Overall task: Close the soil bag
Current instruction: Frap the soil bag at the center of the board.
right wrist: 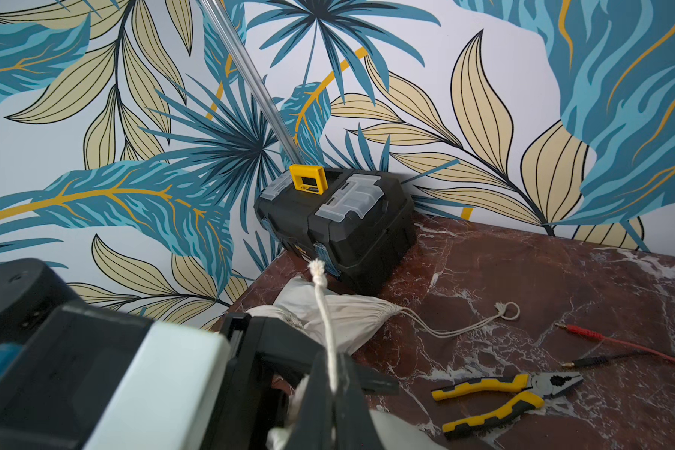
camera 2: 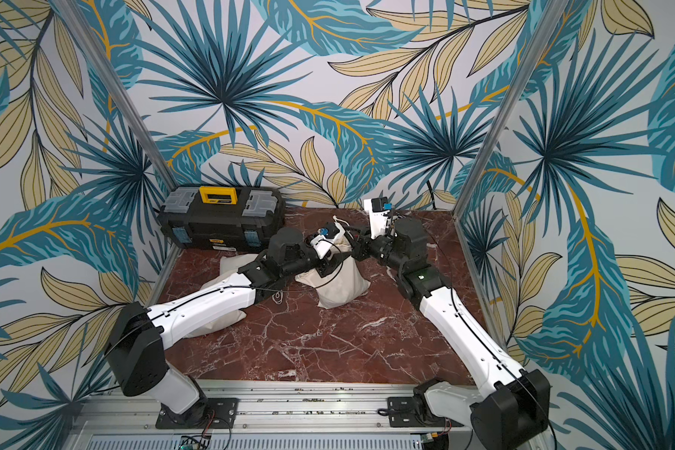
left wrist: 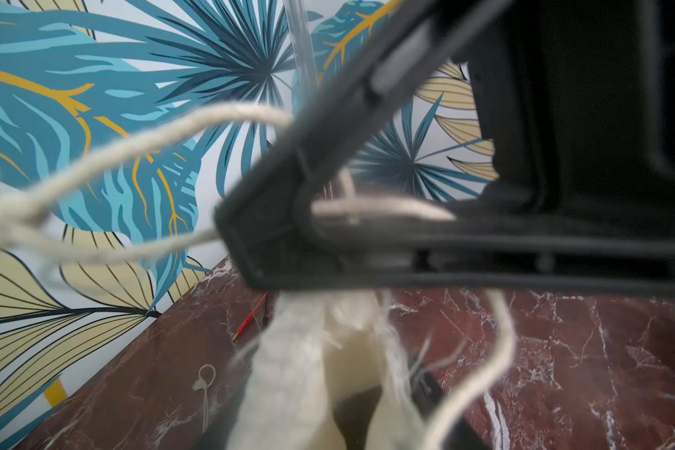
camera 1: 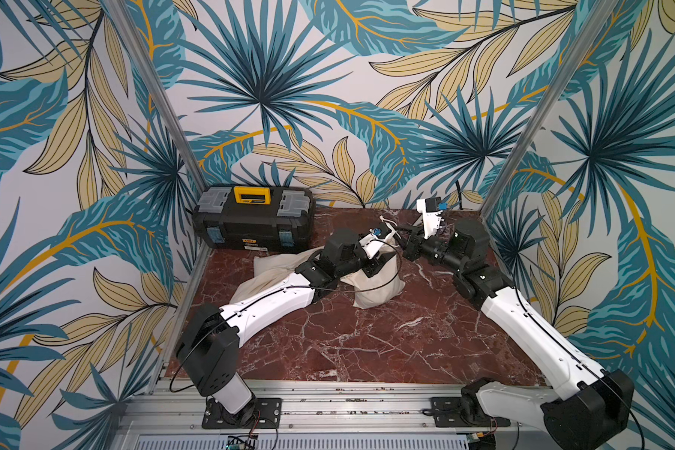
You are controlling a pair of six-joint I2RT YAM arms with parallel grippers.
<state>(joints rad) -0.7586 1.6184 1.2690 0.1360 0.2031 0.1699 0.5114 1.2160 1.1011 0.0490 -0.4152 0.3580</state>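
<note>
The soil bag is a cream cloth sack standing mid-table in both top views. My left gripper sits at its top. In the left wrist view the gathered neck fills the gap between the dark fingers, so the left gripper is closing on it. My right gripper is just behind the bag's mouth. It is shut on the white drawstring, which rises from the right gripper to a frayed knotted end. A loop of drawstring hangs beside the right fingers.
A second cream bag, drawn shut, lies under the left arm near the black and yellow toolbox in the back left corner. Yellow-handled pliers and a red lead lie on the marble behind the arms. Metal posts flank the table.
</note>
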